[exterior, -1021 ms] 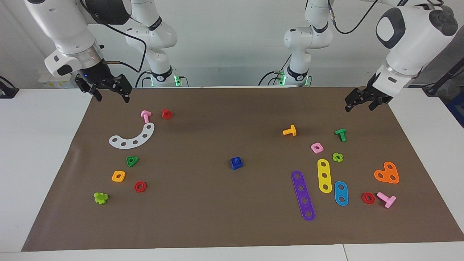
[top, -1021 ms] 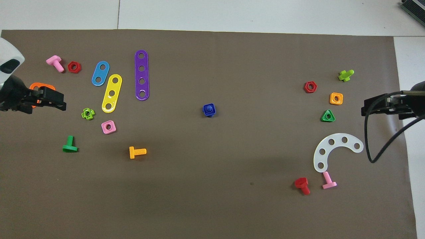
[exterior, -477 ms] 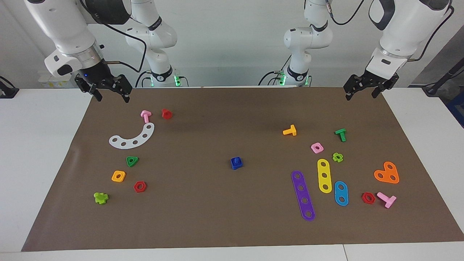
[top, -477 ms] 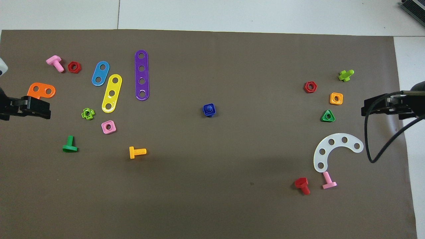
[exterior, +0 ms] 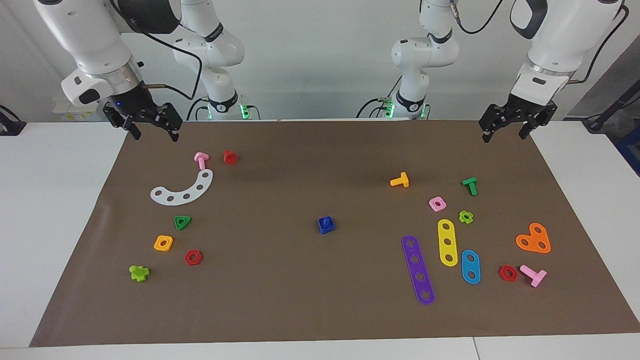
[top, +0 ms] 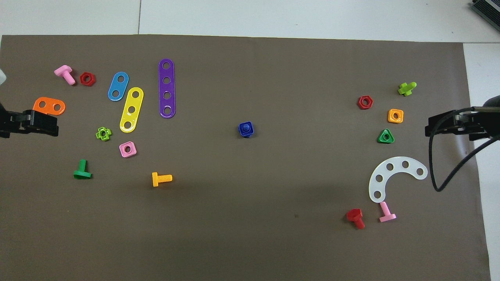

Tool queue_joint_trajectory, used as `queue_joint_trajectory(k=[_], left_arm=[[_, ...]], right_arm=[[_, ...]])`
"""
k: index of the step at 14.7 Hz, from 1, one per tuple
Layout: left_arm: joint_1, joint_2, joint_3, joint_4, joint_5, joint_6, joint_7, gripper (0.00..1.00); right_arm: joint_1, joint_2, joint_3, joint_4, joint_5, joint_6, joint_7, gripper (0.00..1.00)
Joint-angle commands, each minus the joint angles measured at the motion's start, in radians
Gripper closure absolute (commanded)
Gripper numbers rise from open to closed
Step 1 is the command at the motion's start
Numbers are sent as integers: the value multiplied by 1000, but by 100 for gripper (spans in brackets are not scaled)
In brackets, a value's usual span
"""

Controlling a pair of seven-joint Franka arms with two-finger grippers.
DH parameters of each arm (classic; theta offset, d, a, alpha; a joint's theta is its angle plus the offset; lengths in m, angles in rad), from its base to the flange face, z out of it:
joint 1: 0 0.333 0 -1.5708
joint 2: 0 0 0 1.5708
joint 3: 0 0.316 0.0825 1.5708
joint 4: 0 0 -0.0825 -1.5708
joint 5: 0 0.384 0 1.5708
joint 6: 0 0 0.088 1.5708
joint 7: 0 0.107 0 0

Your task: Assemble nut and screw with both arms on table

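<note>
The blue square nut lies in the middle of the brown mat, with the blue screw standing in its hole, shaft up. Both also show in the overhead view, the nut around the screw. My left gripper hangs open and empty high over the middle of the mat's edge at the left arm's end; the overhead view shows it too. My right gripper hangs open and empty over the matching place at the right arm's end. Both are well away from the blue pair.
Loose toy parts lie at both ends of the mat. Toward the left arm: orange screw, pink nut, green screw, purple strip. Toward the right arm: white curved strip, green triangular nut, orange nut.
My left gripper has risen. The right arm and the blue pair have not moved.
</note>
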Motion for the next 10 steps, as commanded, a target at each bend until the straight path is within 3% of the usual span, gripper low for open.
queue_joint_trajectory(k=[1, 10], left_arm=[[-9, -13, 9, -13, -5, 21, 0, 0], [-1, -19, 9, -27, -54, 16, 25, 0]], right_arm=[[1, -29, -6, -35, 13, 16, -9, 0], [1, -29, -6, -35, 15, 16, -9, 0]])
